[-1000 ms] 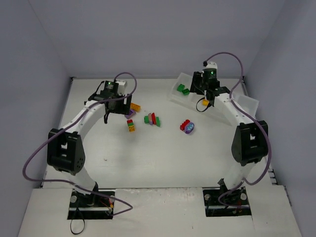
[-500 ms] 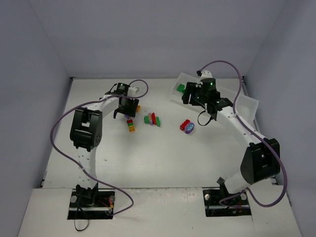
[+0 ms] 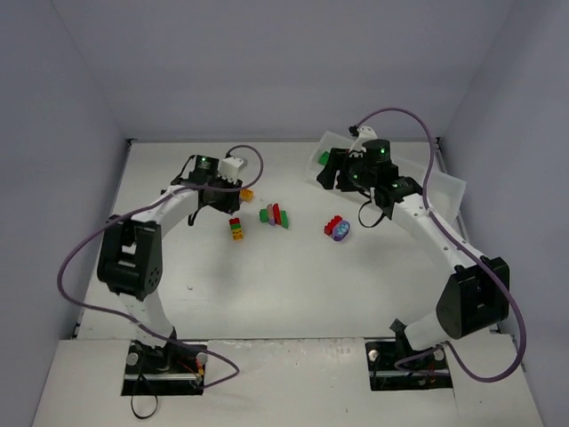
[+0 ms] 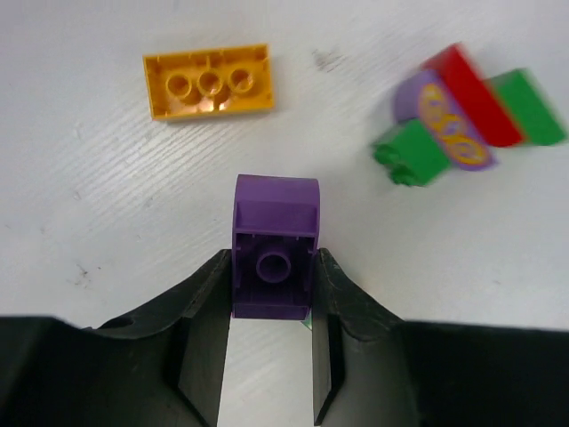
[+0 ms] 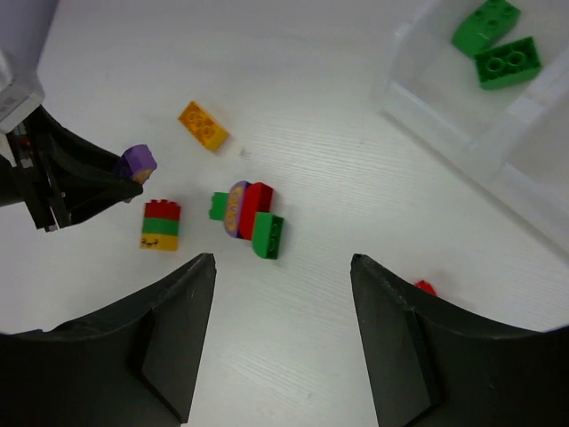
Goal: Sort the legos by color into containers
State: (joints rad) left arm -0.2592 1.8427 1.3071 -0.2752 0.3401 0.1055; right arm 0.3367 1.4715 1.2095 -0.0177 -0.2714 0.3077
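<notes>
My left gripper is shut on a purple brick, low over the table; the right wrist view shows that brick between its fingers. An orange brick lies just beyond it. A green, red and purple cluster and a red-green-yellow stack sit mid-table. A red brick lies beside the rounded purple piece. My right gripper hangs open and empty above the table, near the tray's left end. Two green bricks lie in a tray compartment.
The long translucent tray runs along the back right, partly behind the right arm. Grey walls close off the table at the back and both sides. Purple cables loop from both arms.
The left gripper has closed on the purple brick next to the orange one. The right gripper has swung left from over the tray toward the table's middle.
</notes>
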